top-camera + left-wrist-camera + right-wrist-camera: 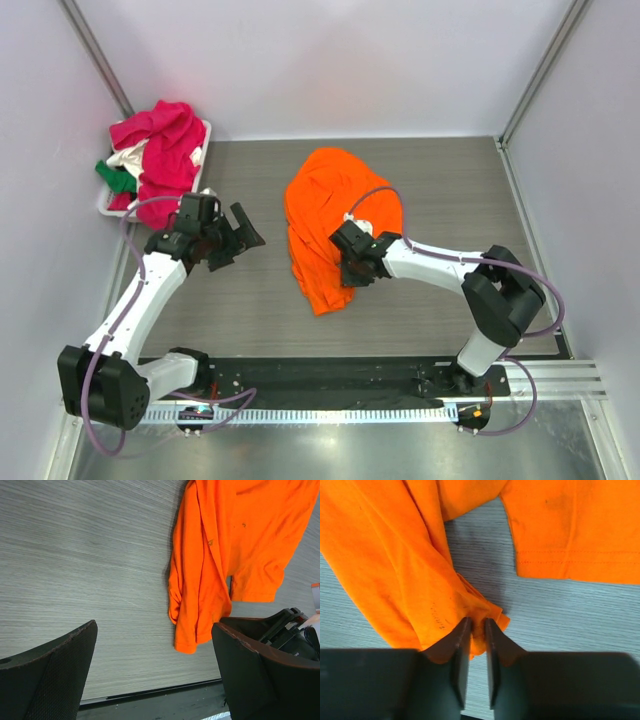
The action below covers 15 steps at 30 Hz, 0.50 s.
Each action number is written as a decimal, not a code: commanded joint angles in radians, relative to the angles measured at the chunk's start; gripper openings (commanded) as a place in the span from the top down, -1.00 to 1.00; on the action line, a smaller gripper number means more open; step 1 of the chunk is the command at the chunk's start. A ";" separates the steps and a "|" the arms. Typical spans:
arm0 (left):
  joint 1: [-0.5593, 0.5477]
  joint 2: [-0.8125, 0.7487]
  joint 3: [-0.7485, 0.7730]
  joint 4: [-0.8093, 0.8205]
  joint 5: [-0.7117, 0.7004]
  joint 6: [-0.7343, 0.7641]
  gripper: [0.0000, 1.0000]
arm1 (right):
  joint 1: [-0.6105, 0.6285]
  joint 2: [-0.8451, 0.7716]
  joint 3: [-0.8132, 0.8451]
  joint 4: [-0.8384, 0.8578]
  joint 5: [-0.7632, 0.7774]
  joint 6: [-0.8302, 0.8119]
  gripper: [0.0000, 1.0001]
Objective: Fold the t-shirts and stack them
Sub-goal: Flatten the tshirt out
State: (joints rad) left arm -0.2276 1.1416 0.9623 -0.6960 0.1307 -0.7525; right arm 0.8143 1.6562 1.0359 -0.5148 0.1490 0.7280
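A bright orange t-shirt point(325, 225) lies crumpled in a long heap on the table's middle. My right gripper point(352, 262) is shut on a bunched edge of the orange t-shirt point(410, 570); its fingertips point(465, 630) pinch the cloth just above the table. My left gripper point(238, 238) is open and empty, left of the shirt, over bare table; in the left wrist view the orange t-shirt point(225, 555) lies ahead to the right. Magenta-pink point(165, 140), white point(128, 157) and green point(113, 175) t-shirts are piled in the basket at the back left.
The white plastic basket point(204, 152) stands in the back left corner against the wall. A black strip point(330, 375) runs along the table's near edge by the arm bases. White walls close in the table on three sides.
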 commanded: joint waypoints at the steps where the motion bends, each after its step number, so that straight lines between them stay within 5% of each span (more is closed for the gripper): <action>1: 0.005 -0.022 0.000 0.026 0.015 -0.004 -0.92 | -0.001 0.002 0.015 0.033 -0.002 -0.016 0.56; 4: 0.004 -0.026 0.004 0.024 0.014 -0.005 -0.91 | 0.000 -0.015 0.016 0.024 -0.012 -0.021 0.97; 8: 0.004 -0.026 0.048 0.004 -0.009 -0.007 -0.87 | 0.015 -0.111 0.126 -0.166 0.065 -0.025 0.98; 15: 0.002 0.038 0.202 0.038 -0.048 -0.025 -0.87 | 0.057 -0.412 0.316 -0.791 0.339 0.115 0.97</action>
State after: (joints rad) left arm -0.2276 1.1522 1.0901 -0.7086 0.1043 -0.7574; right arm 0.8677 1.4094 1.2804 -0.9459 0.3161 0.7444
